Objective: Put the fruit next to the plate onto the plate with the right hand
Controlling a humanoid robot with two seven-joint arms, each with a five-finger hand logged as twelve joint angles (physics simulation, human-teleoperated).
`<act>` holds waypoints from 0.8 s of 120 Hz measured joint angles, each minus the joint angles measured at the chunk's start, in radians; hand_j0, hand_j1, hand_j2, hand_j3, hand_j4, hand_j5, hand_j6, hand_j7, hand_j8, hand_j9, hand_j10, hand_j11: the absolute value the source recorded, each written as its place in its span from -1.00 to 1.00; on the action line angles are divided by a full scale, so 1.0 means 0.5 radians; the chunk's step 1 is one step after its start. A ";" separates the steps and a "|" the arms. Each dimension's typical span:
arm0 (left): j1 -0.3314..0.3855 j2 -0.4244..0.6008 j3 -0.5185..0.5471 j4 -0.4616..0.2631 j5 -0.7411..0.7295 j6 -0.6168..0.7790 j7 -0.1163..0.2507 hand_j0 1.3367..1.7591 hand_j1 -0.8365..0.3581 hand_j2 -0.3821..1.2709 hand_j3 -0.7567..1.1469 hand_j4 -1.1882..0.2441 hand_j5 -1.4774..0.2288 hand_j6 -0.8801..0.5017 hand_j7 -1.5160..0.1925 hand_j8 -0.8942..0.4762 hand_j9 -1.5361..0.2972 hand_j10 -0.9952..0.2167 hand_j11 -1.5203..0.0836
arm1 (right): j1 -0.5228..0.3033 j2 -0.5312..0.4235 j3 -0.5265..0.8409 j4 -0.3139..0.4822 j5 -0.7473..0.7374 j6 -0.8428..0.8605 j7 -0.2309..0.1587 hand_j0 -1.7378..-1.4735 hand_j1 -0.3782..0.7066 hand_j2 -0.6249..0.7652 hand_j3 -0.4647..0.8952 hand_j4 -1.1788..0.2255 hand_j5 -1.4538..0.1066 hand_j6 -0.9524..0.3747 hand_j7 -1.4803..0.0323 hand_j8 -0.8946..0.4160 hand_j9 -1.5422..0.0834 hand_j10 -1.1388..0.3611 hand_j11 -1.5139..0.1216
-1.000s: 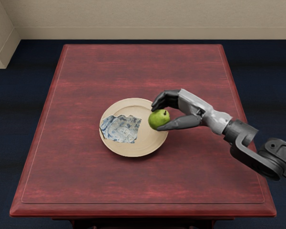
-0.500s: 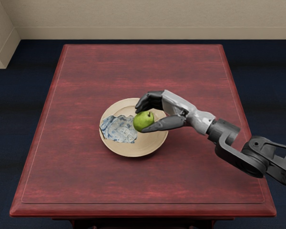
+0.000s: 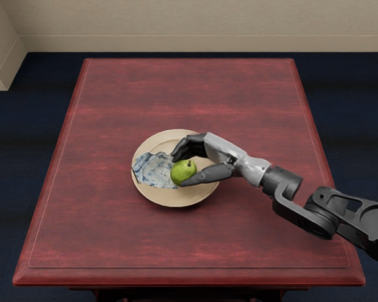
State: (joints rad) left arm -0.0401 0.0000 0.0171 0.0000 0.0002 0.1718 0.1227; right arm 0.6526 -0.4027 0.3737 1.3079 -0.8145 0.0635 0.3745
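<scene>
A green pear (image 3: 183,171) is held in my right hand (image 3: 192,165), whose dark fingers curl over its top while the thumb runs under it. The pear is over the middle of the round tan plate (image 3: 152,190), which has a blue and white pattern (image 3: 152,170) on its left half. I cannot tell whether the pear touches the plate. My right arm (image 3: 302,204) comes in from the lower right edge. The left arm is out of view.
The plate lies near the centre of a dark red wooden table (image 3: 176,94). Dark blue floor surrounds the table, and a beige wall runs along the back.
My right hand has carried the pear leftward and slightly down, from the plate's right rim to over its middle. The arm has stretched further in.
</scene>
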 joint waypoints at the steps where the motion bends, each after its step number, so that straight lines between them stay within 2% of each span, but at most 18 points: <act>1: 0.000 0.000 0.000 0.000 0.000 0.000 0.000 0.52 0.98 -0.54 -0.20 0.66 0.73 0.28 0.78 0.31 0.68 0.65 0.90 | 0.000 0.001 0.000 -0.001 0.000 0.000 -0.001 -0.39 0.19 0.20 -0.32 -0.18 -0.15 -0.48 -0.08 -0.39 -0.07 -0.12 -0.11; 33: 0.000 0.000 0.000 0.000 0.000 0.000 0.000 0.52 0.98 -0.54 -0.20 0.66 0.73 0.28 0.78 0.31 0.68 0.65 0.90 | -0.003 0.021 -0.001 -0.033 0.001 -0.002 -0.021 -0.39 0.14 0.08 -0.32 -0.13 -0.08 -0.42 -0.02 -0.39 -0.01 -0.13 -0.05; 63: 0.000 0.000 0.000 0.000 0.000 0.000 0.000 0.52 0.98 -0.54 -0.20 0.66 0.73 0.28 0.78 0.31 0.68 0.65 0.90 | -0.006 0.042 0.018 -0.027 0.043 0.003 -0.023 -0.40 -0.33 -0.09 -0.32 0.25 0.36 -0.02 0.44 -0.07 0.41 0.16 0.37; 96: 0.000 0.000 0.000 0.000 0.000 0.000 0.000 0.52 0.98 -0.54 -0.20 0.66 0.73 0.28 0.78 0.31 0.68 0.65 0.90 | 0.006 -0.317 0.121 0.169 0.201 0.136 -0.024 -0.40 -0.59 -0.12 -0.32 0.44 0.59 0.18 0.67 0.12 0.63 0.31 0.59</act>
State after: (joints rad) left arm -0.0399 0.0000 0.0171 0.0000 0.0002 0.1719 0.1227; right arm 0.6557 -0.5610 0.4345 1.3925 -0.7141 0.1317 0.3627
